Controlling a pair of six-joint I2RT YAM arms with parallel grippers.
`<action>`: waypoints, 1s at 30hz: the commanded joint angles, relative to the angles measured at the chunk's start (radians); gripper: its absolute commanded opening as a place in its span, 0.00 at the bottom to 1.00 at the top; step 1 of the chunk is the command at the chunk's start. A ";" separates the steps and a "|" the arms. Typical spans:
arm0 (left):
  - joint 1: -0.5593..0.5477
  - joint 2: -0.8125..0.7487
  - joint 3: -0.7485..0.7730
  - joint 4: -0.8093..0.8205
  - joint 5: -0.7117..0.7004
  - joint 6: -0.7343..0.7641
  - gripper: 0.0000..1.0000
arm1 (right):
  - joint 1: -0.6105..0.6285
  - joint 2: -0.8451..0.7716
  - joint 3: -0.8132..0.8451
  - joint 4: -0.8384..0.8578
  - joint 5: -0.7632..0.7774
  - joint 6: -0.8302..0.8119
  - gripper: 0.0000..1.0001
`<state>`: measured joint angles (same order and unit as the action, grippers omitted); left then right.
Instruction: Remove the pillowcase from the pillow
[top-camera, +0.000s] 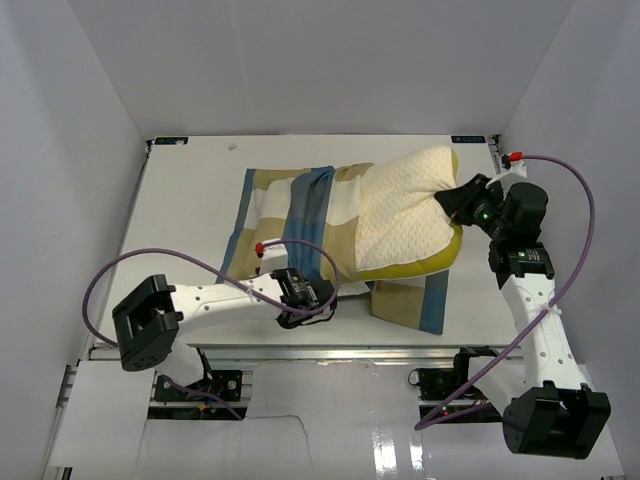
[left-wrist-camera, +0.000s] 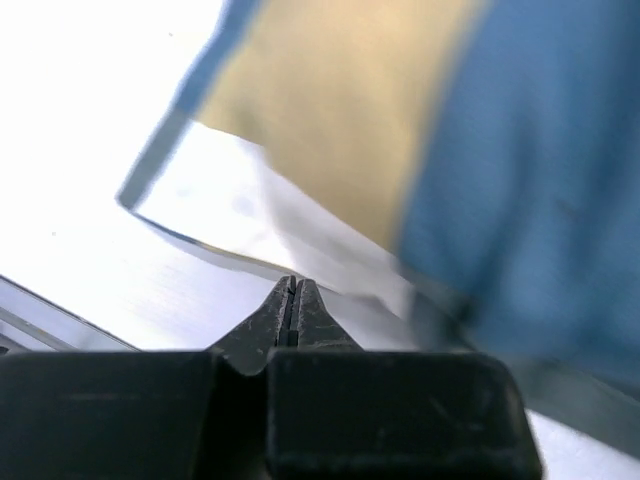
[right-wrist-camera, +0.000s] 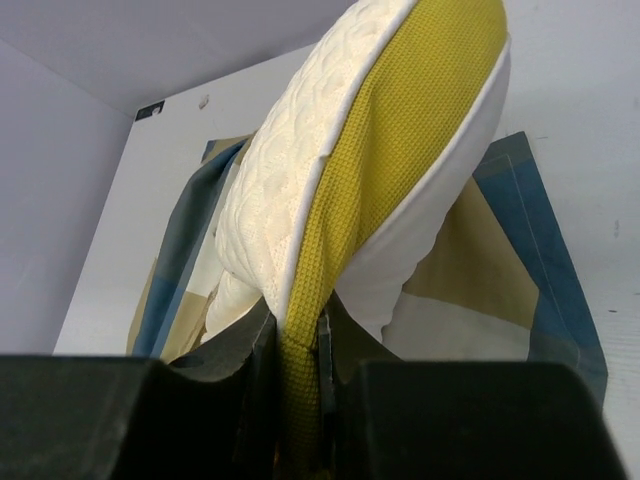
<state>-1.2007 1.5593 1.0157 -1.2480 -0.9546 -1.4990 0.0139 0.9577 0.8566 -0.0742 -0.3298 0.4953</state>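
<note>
My right gripper (right-wrist-camera: 297, 350) pinches the pillow (top-camera: 405, 215) by its yellow edge; the pillow sticks half out of the pillowcase (top-camera: 290, 200) on the table (top-camera: 185, 210). My left gripper (left-wrist-camera: 293, 300) is fully closed at the cloth's near edge; if it pinches cloth, I cannot tell. I count one pillow, one pillowcase

Pillow (top-camera: 405, 215) on tabletop (top-camera: 190, 200), left end inside pillowcase (top-camera: 285, 200), right gripper (top-camera: 452, 200) at its right end, left gripper (top-camera: 322, 298) before pillowcase.

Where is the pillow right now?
In the top view the pillow lies right of centre, half out of the pillowcase, its right edge clamped in the right end effector.
</note>
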 joint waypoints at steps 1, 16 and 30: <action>0.059 -0.116 0.050 -0.153 -0.082 -0.067 0.00 | -0.107 -0.005 0.075 0.079 -0.099 0.029 0.08; 0.082 -0.486 -0.197 0.878 0.508 0.818 0.79 | -0.232 -0.037 0.056 0.080 -0.264 0.048 0.08; 0.236 -0.168 -0.170 1.033 0.625 0.884 0.80 | -0.232 -0.065 0.025 0.090 -0.298 0.043 0.08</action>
<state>-0.9966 1.4017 0.8467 -0.2993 -0.3637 -0.6399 -0.2176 0.9302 0.8692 -0.0807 -0.5884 0.5213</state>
